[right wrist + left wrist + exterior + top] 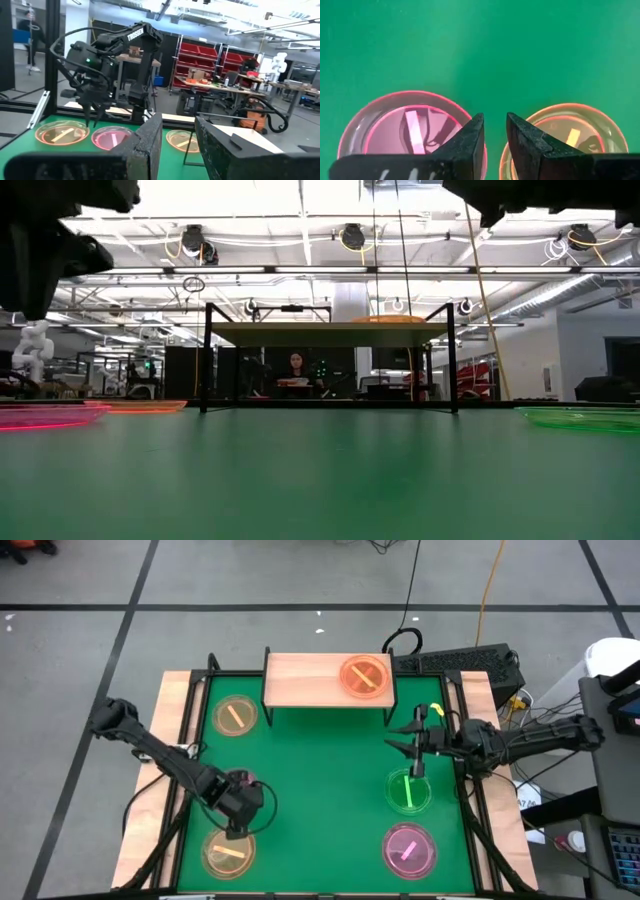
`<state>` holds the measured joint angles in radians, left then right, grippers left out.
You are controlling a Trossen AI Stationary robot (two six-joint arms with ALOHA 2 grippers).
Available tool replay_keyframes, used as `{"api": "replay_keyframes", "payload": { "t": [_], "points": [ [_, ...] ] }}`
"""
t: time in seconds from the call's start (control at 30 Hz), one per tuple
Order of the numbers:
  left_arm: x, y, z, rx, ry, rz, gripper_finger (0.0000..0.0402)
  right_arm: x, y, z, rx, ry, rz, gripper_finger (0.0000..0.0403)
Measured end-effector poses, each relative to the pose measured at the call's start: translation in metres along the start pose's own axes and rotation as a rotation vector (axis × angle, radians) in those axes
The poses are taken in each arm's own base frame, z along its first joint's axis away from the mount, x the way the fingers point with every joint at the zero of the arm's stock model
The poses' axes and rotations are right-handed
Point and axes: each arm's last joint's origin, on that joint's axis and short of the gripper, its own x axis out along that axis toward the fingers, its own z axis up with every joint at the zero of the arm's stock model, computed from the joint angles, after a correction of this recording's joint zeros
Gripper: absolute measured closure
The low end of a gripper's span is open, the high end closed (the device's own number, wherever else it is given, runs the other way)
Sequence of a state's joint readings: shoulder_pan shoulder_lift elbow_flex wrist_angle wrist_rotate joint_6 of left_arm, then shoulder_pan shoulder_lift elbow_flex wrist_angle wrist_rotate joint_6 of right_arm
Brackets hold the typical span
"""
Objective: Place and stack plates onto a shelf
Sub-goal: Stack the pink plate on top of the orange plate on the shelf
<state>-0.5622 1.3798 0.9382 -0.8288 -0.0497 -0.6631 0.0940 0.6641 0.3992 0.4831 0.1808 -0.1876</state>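
We see even, bright light from ceiling strips, which blow out to white glare along the top of the low view. The table (320,790) shows only soft, faint shadows under the shelf (325,680). The plates (410,127) glow at their rims. In the low view the near table surface is blurred. In both wrist views the close fingers (145,150) look soft and dark.

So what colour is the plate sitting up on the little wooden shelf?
Orange plate, with a pale stripe; clearest in the high view.
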Motion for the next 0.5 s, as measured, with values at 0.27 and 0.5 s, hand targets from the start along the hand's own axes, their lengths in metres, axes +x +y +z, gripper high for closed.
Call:
{"api": "replay_keyframes", "payload": {
  "t": [0.27,0.5],
  "points": [
    [0.047,-0.008,0.001,0.037,0.149,0.081,0.0314,-0.001,0.004,0.001,0.003,-0.002,0.019,0.0303],
    [0.069,0.003,0.009,-0.131,0.203,0.145,0.0314,-0.001,0.004,0.001,-0.001,-0.001,0.017,0.0303]
  ]
}}
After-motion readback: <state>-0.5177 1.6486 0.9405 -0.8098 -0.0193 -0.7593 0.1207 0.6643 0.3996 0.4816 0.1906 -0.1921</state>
